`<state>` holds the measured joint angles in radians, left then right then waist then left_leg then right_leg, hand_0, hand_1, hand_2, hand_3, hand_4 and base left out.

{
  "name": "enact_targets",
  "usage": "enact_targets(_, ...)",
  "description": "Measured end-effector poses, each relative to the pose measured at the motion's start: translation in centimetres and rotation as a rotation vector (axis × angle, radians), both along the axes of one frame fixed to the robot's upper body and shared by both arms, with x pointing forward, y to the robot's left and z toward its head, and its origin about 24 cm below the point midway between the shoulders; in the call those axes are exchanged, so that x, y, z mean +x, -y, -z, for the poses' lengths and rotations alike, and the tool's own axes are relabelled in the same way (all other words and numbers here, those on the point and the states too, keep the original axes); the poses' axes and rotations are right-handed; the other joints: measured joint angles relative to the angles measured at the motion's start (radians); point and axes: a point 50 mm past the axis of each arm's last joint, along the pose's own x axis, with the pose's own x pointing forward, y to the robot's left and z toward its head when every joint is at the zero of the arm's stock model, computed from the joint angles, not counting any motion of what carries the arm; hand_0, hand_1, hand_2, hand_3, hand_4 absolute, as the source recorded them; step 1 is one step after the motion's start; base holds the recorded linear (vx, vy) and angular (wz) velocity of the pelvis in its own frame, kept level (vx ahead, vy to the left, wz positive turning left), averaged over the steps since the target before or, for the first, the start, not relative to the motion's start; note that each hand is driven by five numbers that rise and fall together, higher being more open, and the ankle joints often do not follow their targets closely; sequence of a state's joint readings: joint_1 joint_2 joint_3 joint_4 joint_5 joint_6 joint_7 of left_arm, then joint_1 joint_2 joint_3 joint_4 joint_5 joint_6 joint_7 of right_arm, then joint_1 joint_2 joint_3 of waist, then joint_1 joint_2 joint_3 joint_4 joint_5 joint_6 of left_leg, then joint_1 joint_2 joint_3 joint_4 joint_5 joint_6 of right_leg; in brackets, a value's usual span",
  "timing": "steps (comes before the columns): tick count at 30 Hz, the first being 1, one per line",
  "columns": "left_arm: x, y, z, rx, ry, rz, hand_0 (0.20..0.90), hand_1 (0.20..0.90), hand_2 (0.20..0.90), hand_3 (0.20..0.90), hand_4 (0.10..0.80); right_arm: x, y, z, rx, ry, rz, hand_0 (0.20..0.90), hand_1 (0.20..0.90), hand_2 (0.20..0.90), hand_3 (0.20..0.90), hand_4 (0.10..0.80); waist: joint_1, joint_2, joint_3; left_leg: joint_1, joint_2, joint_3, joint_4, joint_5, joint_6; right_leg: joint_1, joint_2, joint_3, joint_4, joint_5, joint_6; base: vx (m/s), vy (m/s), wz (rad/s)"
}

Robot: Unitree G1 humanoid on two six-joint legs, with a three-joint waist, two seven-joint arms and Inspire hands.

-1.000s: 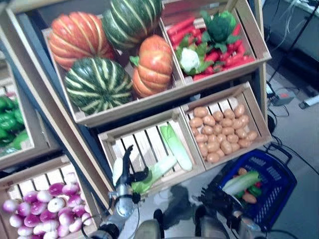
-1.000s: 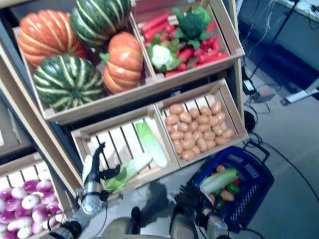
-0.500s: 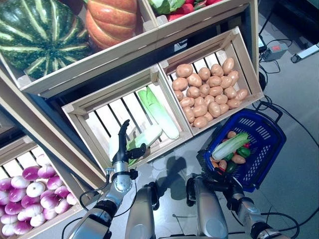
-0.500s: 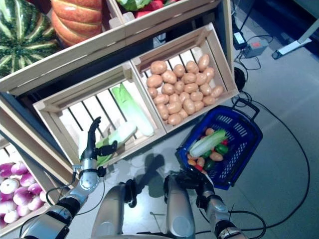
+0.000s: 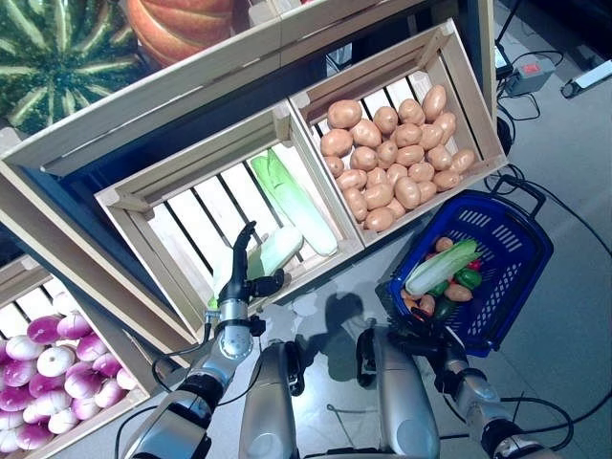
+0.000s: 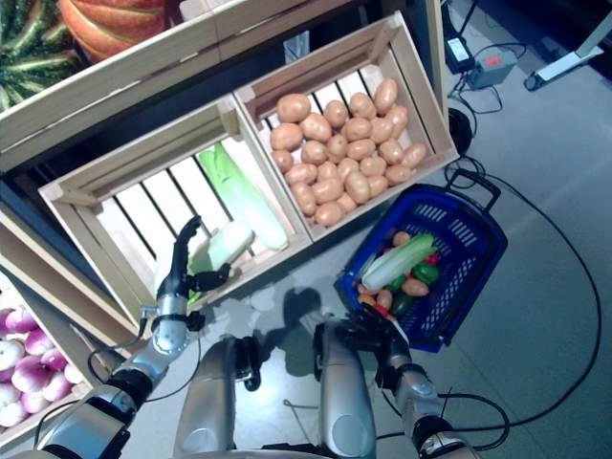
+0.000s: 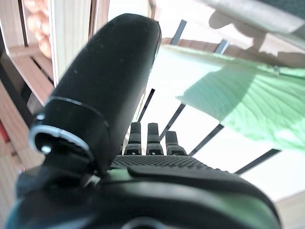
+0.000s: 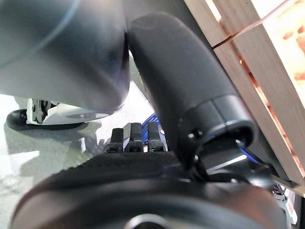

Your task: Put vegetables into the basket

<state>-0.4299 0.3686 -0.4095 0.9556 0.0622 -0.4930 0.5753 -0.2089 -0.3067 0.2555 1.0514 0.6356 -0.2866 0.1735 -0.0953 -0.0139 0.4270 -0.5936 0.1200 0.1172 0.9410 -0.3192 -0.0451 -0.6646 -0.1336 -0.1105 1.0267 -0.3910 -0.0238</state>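
My left hand [image 5: 234, 287] is open, fingers straight and raised, at the front of a slatted wooden crate [image 5: 134, 203]. Its thumb is right beside a long pale green cabbage [image 5: 273, 251] lying in that crate; I cannot tell if they touch. The left wrist view shows the straight fingers [image 7: 148, 138] and the cabbage's green leaf [image 7: 248, 105] past them. The blue plastic basket [image 5: 516, 287] stands on the floor at the right. It holds a long pale cabbage [image 5: 440, 268], a green pepper [image 5: 468, 278] and small orange-brown vegetables. My right hand [image 6: 378, 333] is open just at the basket's near rim.
A second long cabbage [image 5: 292, 196] lies further back in the same crate. A crate of potatoes [image 5: 392, 177] stands right above the basket. A crate of purple-white bulbs [image 5: 43, 368] is at the lower left. Cables and a power strip [image 5: 529, 76] lie on the grey floor.
The whole picture has shifted: the camera now looks further down at the lower crates and the basket. My left hand stays raised beside the cabbage; my right hand stays by the basket.
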Motion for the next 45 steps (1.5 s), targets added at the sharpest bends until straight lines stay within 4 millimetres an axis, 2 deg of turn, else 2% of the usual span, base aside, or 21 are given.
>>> enact_targets(6,1.8,-2.0,-2.4,0.023,0.020,-0.016,0.900,0.900,0.900,0.900,0.800,0.9,-0.2,-0.9,0.007,0.051,-0.015,0.900,0.900,0.900,0.900,0.800,-0.025,-0.009,0.024,-0.060,0.018,-0.002,0.083,-0.025,0.003,-0.058,0.006,0.009,0.067,-0.011,-0.002,-0.007,0.008,-0.05)
enact_targets(12,3.2,-3.3,-3.5,0.075,-0.036,-0.059,0.900,0.900,0.900,0.900,0.800,1.8,-0.5,-1.7,0.019,0.099,-0.022,0.900,0.900,0.900,0.900,0.800,-0.051,-0.015,0.037,-0.108,0.028,-0.001,0.128,-0.036,0.005,-0.106,0.013,0.017,0.102,-0.012,-0.003,-0.029,0.008,-0.04)
enact_targets(22,5.5,-4.7,-6.5,0.083,-0.039,-0.150,0.900,0.900,0.900,0.900,0.800,3.3,1.0,-3.9,0.018,0.188,0.035,0.900,0.900,0.900,0.900,0.800,-0.066,-0.017,0.068,-0.238,0.036,-0.008,0.233,-0.051,0.007,-0.235,0.011,0.025,0.203,-0.022,-0.012,-0.046,0.008,0.00)
enact_targets(24,6.1,-5.2,-8.1,0.086,-0.003,-0.165,0.900,0.900,0.900,0.900,0.800,3.8,1.2,-4.4,0.009,0.208,0.042,0.900,0.900,0.900,0.900,0.800,-0.067,-0.016,0.068,-0.280,0.035,-0.009,0.252,-0.051,0.008,-0.276,0.009,0.025,0.217,-0.021,-0.011,-0.115,-0.019,0.07)
enact_targets(25,6.5,-5.6,-9.1,0.080,0.019,-0.179,0.900,0.900,0.900,0.900,0.800,4.2,1.1,-4.9,0.008,0.227,0.037,0.900,0.900,0.900,0.900,0.800,-0.068,-0.014,0.068,-0.307,0.035,-0.011,0.272,-0.059,0.021,-0.301,0.010,0.022,0.218,-0.019,-0.009,-0.118,-0.021,-0.01)
enact_targets(26,6.8,-6.1,-10.1,0.064,0.041,-0.200,0.900,0.900,0.900,0.900,0.800,4.6,1.0,-5.4,0.009,0.251,0.030,0.900,0.900,0.900,0.900,0.800,-0.068,-0.012,0.069,-0.322,0.035,-0.010,0.295,-0.073,0.046,-0.324,0.010,0.019,0.219,-0.014,-0.002,-0.100,-0.019,-0.07)
enact_targets(27,7.1,-6.5,-10.8,0.052,0.053,-0.214,0.900,0.900,0.900,0.900,0.800,4.8,0.9,-5.8,0.009,0.268,0.029,0.900,0.900,0.900,0.900,0.800,-0.069,-0.011,0.070,-0.330,0.035,-0.013,0.299,-0.075,0.048,-0.340,0.010,0.019,0.221,-0.011,0.004,-0.084,-0.015,-0.08)
enact_targets(28,7.6,-6.8,-12.0,0.033,0.068,-0.226,0.900,0.900,0.900,0.900,0.800,5.4,0.8,-6.4,0.009,0.299,0.033,0.900,0.900,0.900,0.900,0.800,-0.070,-0.008,0.072,-0.355,0.036,-0.017,0.294,-0.073,0.045,-0.363,0.012,0.020,0.217,-0.006,0.013,-0.081,-0.013,0.07)
enact_targets(30,8.3,-6.8,-13.6,0.021,0.069,-0.215,0.900,0.900,0.900,0.900,0.800,5.6,0.7,-6.8,0.033,0.319,0.059,0.900,0.900,0.900,0.900,0.800,-0.072,-0.017,0.074,-0.383,0.039,-0.006,0.295,-0.072,0.043,-0.365,0.017,0.046,0.249,-0.004,0.000,-0.074,-0.013,0.32)
enact_targets(31,8.5,-6.7,-14.2,0.023,0.077,-0.205,0.900,0.900,0.900,0.900,0.800,5.9,0.6,-7.0,0.029,0.326,0.064,0.900,0.900,0.900,0.900,0.800,-0.084,-0.019,0.076,-0.397,0.036,-0.001,0.309,-0.080,0.045,-0.381,0.014,0.048,0.243,-0.002,0.005,-0.048,-0.008,0.28)
enact_targets(32,8.6,-6.7,-14.6,0.023,0.084,-0.207,0.900,0.900,0.900,0.900,0.800,6.1,0.6,-7.3,0.028,0.335,0.060,0.900,0.900,0.900,0.900,0.800,-0.083,-0.018,0.076,-0.397,0.038,-0.001,0.340,-0.086,0.056,-0.391,0.017,0.049,0.240,0.004,0.015,-0.049,-0.007,0.05)
enact_targets(33,8.7,-7.1,-15.0,0.027,0.087,-0.221,0.900,0.900,0.900,0.900,0.800,6.6,0.4,-7.7,0.028,0.349,0.055,0.900,0.900,0.900,0.900,0.800,-0.084,-0.017,0.076,-0.359,0.036,-0.003,0.360,-0.123,0.040,-0.403,0.019,0.048,0.236,0.008,0.022,-0.037,-0.006,-0.16)
enact_targets(34,8.8,-7.2,-15.3,0.025,0.089,-0.226,0.900,0.900,0.900,0.900,0.800,6.8,0.4,-8.0,0.028,0.358,0.055,0.900,0.900,0.900,0.900,0.800,-0.083,-0.018,0.077,-0.357,0.038,-0.003,0.359,-0.133,0.029,-0.410,0.019,0.050,0.225,0.011,0.029,-0.049,-0.010,-0.25)
enact_targets(35,8.9,-7.3,-15.7,0.019,0.089,-0.230,0.900,0.900,0.900,0.900,0.800,7.3,0.3,-8.5,0.027,0.373,0.060,0.900,0.900,0.900,0.900,0.800,-0.082,-0.012,0.081,-0.363,0.052,0.001,0.341,-0.132,0.039,-0.415,0.029,0.053,0.235,0.017,0.029,-0.043,-0.005,-0.12)
enact_targets(36,9.0,-7.3,-15.8,0.022,0.082,-0.226,0.900,0.900,0.900,0.900,0.800,7.2,0.3,-8.4,0.028,0.371,0.062,0.900,0.900,0.900,0.900,0.800,-0.082,-0.013,0.081,-0.367,0.070,0.010,0.343,-0.129,0.044,-0.388,0.027,0.058,0.277,0.003,0.011,-0.044,0.000,-0.06)
enact_targets(37,9.1,-7.2,-16.2,0.026,0.087,-0.221,0.900,0.900,0.900,0.900,0.800,7.2,0.4,-8.5,0.027,0.375,0.067,0.900,0.900,0.900,0.900,0.800,-0.084,-0.020,0.085,-0.369,0.072,0.020,0.344,-0.129,0.041,-0.371,0.025,0.070,0.263,-0.029,0.027,0.000,0.000,0.00)
enact_targets(38,9.1,-7.3,-16.4,0.028,0.093,-0.224,0.900,0.900,0.900,0.900,0.800,7.4,0.4,-8.6,0.029,0.380,0.069,0.900,0.900,0.900,0.900,0.800,-0.083,-0.020,0.086,-0.375,0.070,0.022,0.342,-0.127,0.040,-0.379,0.026,0.071,0.255,-0.027,0.030,-0.018,0.004,-0.15)
enact_targets(39,8.9,-7.7,-16.4,0.028,0.092,-0.239,0.300,0.300,0.300,0.300,0.400,7.7,0.2,-9.0,0.030,0.392,0.065,0.900,0.900,0.900,0.900,0.800,-0.084,-0.018,0.086,-0.366,0.069,0.022,0.339,-0.126,0.040,-0.387,0.027,0.071,0.248,-0.026,0.031,-0.011,0.002,-0.29)
enact_targets(45,8.6,-8.5,-15.3,0.029,0.046,-0.265,0.300,0.300,0.300,0.300,0.400,6.9,0.5,-8.5,0.028,0.383,0.074,0.900,0.900,0.900,0.900,0.800,-0.092,-0.018,0.086,-0.322,0.066,0.029,0.282,-0.122,0.033,-0.351,0.027,0.066,0.190,0.002,0.030,0.002,0.001,-0.10)
